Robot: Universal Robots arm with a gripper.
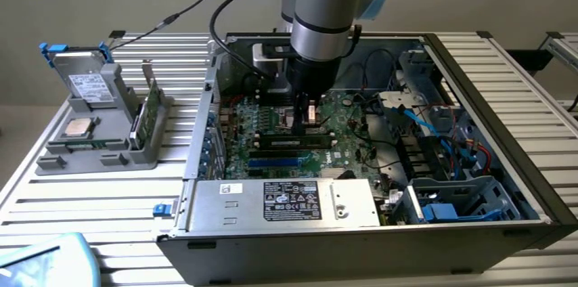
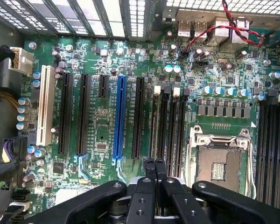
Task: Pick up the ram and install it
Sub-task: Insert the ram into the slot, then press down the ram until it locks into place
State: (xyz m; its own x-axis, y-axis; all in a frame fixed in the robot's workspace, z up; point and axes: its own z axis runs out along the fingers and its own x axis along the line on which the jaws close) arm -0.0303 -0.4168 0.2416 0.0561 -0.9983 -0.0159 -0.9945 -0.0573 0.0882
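This looks like a robotics lab. An open computer case (image 1: 361,256) sits on a slatted aluminium desk (image 1: 81,199) beside a grey parts fixture (image 1: 91,155).

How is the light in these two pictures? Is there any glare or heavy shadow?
Exterior view: soft, even light on the slatted table; the inside of the computer case is dimmer, shaded below the arm. Wrist view: strong glare through the vent grille; the motherboard is brightly lit; the black claw stays dark against it.
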